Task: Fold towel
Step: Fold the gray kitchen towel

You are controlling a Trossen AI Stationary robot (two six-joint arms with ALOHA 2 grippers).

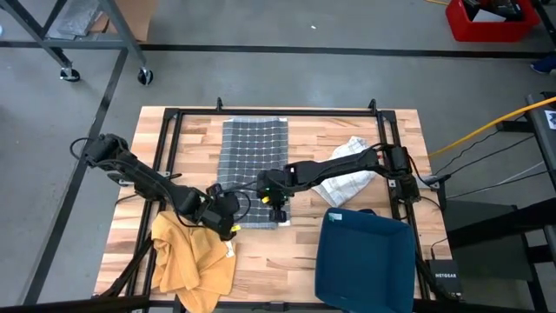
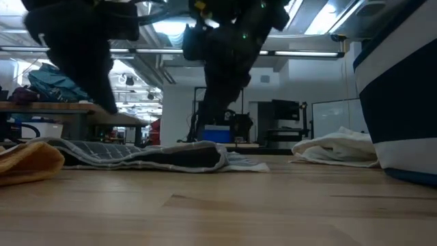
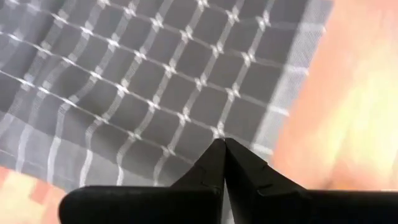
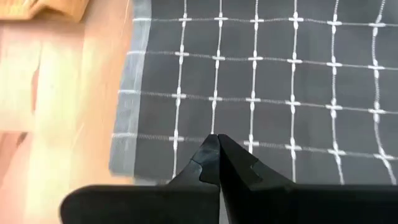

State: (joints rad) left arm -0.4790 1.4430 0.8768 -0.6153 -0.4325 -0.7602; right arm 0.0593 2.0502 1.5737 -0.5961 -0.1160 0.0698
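Both claws, left [image 1: 228, 211] and right [image 1: 278, 209], are closed over the grey checked towel's [image 1: 253, 156] near corners, gripping nothing.

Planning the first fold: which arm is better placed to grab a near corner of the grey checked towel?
Roughly equal. The left tool sits shut at the grey towel's near-left corner, the right tool shut at its near-right corner.

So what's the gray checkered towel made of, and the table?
The gray towel looks like soft woven cloth: thin pale threads cross in a grid and it lies limp. The table looks like smooth wood, with pale planks joined in strips.
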